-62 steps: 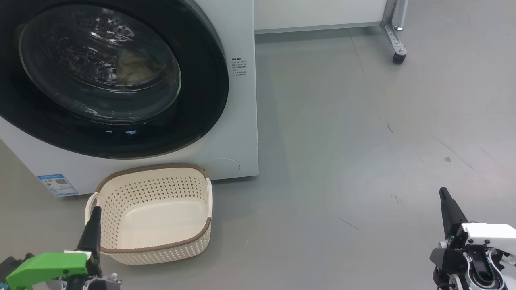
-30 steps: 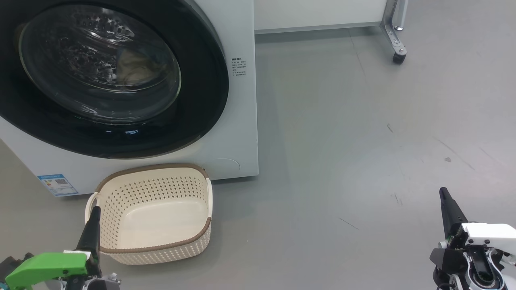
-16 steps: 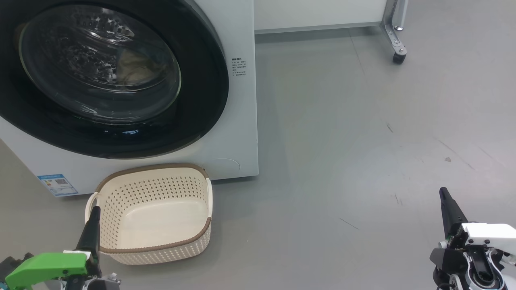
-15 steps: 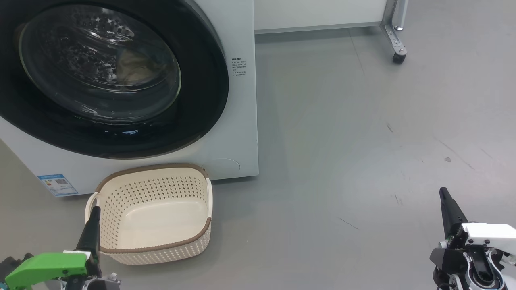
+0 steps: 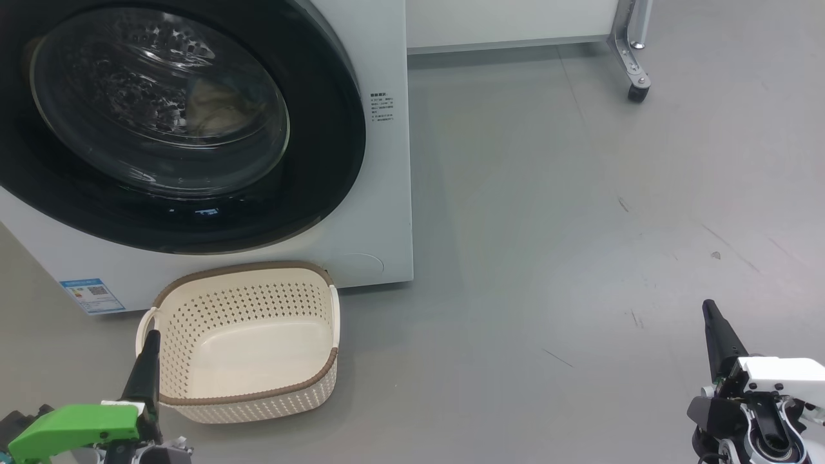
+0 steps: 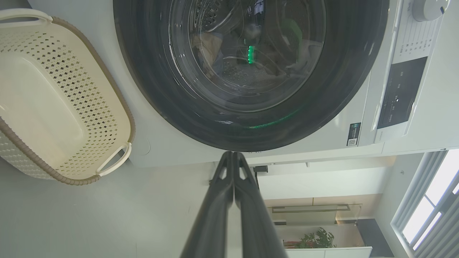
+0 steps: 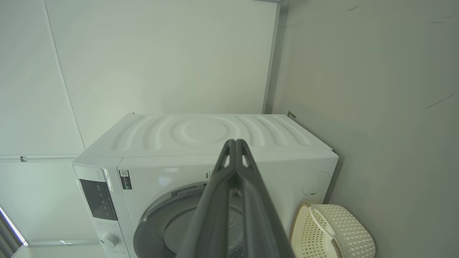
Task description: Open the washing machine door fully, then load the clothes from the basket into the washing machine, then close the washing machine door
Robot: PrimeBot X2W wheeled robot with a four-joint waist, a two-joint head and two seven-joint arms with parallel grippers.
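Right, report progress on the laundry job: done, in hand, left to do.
Done: the basket is empty, pale fabric, apparently the clothes, lies behind the glass, and the washing machine door is shut. In hand: nothing; the left fingers and right fingers are pressed together, empty, away from the washing machine. Left: nothing visible.

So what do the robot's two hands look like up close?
The left gripper has long, tapering black jaws on a bright green housing. The right gripper has the same dark jaws on a white housing with black parts and a round metal ring.
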